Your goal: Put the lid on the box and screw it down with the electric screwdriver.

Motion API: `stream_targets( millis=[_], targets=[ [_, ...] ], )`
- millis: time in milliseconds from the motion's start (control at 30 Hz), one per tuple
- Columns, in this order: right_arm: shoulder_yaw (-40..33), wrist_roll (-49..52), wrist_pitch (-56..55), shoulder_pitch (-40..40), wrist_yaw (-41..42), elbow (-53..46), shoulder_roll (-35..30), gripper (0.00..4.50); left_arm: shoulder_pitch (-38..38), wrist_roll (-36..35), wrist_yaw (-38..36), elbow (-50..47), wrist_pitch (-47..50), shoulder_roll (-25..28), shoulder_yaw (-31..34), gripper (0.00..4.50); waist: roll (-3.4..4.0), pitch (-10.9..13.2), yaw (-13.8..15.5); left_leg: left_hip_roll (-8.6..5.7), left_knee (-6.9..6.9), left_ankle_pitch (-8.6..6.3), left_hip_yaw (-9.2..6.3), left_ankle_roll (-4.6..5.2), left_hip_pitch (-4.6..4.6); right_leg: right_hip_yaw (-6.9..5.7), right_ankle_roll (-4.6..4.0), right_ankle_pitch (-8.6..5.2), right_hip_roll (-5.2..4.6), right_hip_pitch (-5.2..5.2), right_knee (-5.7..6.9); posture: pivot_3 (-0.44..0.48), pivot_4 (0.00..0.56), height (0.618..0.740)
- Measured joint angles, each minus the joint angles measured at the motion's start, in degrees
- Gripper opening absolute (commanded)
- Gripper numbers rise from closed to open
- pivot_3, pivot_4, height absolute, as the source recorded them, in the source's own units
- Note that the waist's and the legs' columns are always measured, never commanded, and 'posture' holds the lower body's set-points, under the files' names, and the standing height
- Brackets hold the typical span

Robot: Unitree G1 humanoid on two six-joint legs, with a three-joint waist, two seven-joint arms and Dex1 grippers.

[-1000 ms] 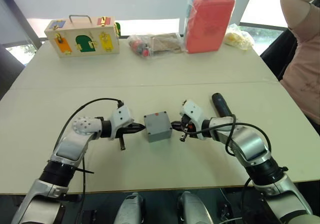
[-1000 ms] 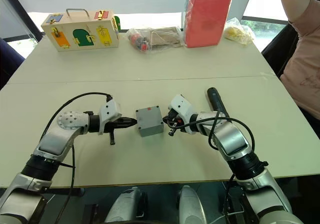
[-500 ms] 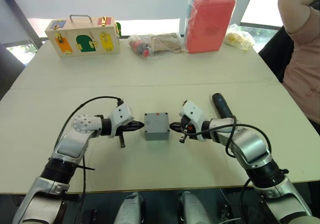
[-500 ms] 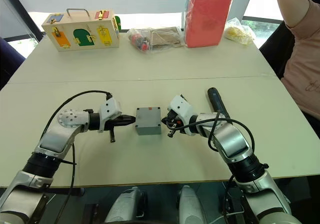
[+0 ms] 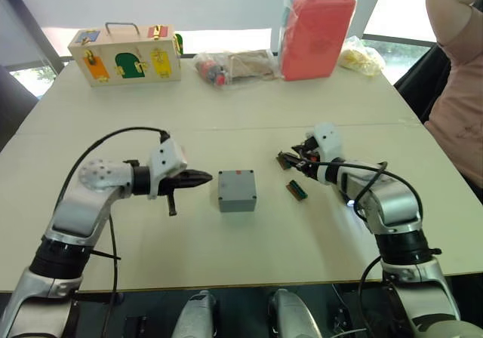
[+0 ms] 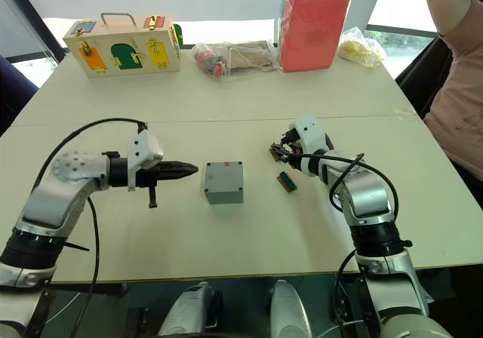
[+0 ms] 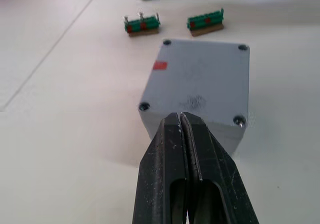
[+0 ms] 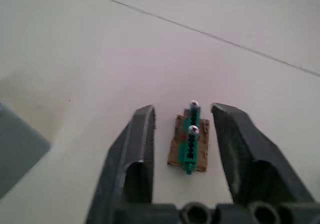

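So both hands just backed off the box [image 5: 237,190]. A second ago they were pinching in on it from either side, nearly touching; now the left hand [image 5: 202,177] sits a bit away from it, fingers clenched together on nothing and tips aimed at the near wall. In the left wrist view the lid [image 7: 200,74] is already sitting flush on top, with something at each corner hole, can't tell if the screws are driven home.

The right hand [image 6: 279,151] has swung well away from the box, out past a small green connector strip [image 5: 296,190] on the tabletop. Its fingers are spread open, empty, straddling a second green strip [image 8: 189,139] below them.

My read: the squaring-up of lid on box is done, and the screwing part comes next. Weird bit is the electric screwdriver, which was lying just beyond the right arm before; I can't pick it out now. The right hand looks set to pick up the strip below it before anything else happens.
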Motion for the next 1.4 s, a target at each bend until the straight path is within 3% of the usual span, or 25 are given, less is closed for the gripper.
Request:
stream_targets(
  millis=[33,500,600,767,867,1200,1400],
  targets=[
    [0.05,-0.35,-0.67,0.00,-0.25,1.12,0.30,3.47,-0.31,-0.31,0.09,-0.37,0.26,-0.01,0.00,0.00,0.00,0.00,-0.06,0.00,0.00,0.00,0.00,0.00,0.00,0.00,0.00,0.00,0.00,0.00,0.00,0.000,0.150,0.730],
    [0.42,-0.92,-6.02,-1.87,-0.24,8.21,3.22,3.47,-0.93,-1.32,2.34,-2.44,2.40,-1.26,-0.19,0.00,0.00,0.00,-0.11,0.00,0.00,0.00,0.00,-0.01,0.01,0.03,0.00,0.00,0.01,-0.02,0.05,0.000,0.150,0.730],
    [0.41,-0.92,-6.05,-2.40,-0.24,8.69,3.25,2.96,-0.96,-1.33,2.35,-2.44,2.40,-1.30,-0.21,0.00,0.00,0.00,-0.17,0.01,0.00,0.00,-0.01,-0.01,0.01,0.03,0.00,0.00,0.03,-0.03,0.06,0.000,0.150,0.730],
    [0.41,-0.92,-6.05,-2.40,-0.21,8.90,3.26,1.00,-0.96,-1.32,2.35,-2.44,2.38,-1.30,-0.22,0.00,0.00,0.00,-0.13,0.01,0.00,0.00,0.00,0.00,0.01,0.03,0.00,0.00,0.02,-0.03,0.06,0.000,0.150,0.730],
    [0.44,-0.98,-6.05,-2.40,-0.17,8.97,3.25,0.07,-0.97,-1.30,2.37,-2.44,2.37,-1.31,-0.24,0.00,0.00,0.00,-0.14,0.01,0.00,0.00,0.00,0.00,0.01,0.03,0.00,0.00,0.02,-0.03,0.06,0.000,0.150,0.730],
    [0.17,-0.69,-4.72,-2.55,0.06,8.49,3.20,0.07,-0.97,-1.29,2.54,-2.45,2.36,-1.35,-0.25,0.00,0.00,0.00,-0.14,0.01,0.00,0.00,0.00,0.00,0.01,0.03,0.00,0.00,0.02,-0.03,0.07,0.000,0.150,0.730],
    [-2.22,1.83,-0.19,-4.05,0.45,3.17,2.61,0.07,-0.99,-1.30,2.59,-2.47,2.37,-1.35,-0.25,0.00,0.01,0.01,-0.13,0.01,0.00,0.00,-0.01,0.00,0.01,0.03,0.00,0.00,0.02,-0.04,0.08,0.000,0.150,0.730]
  ],
)
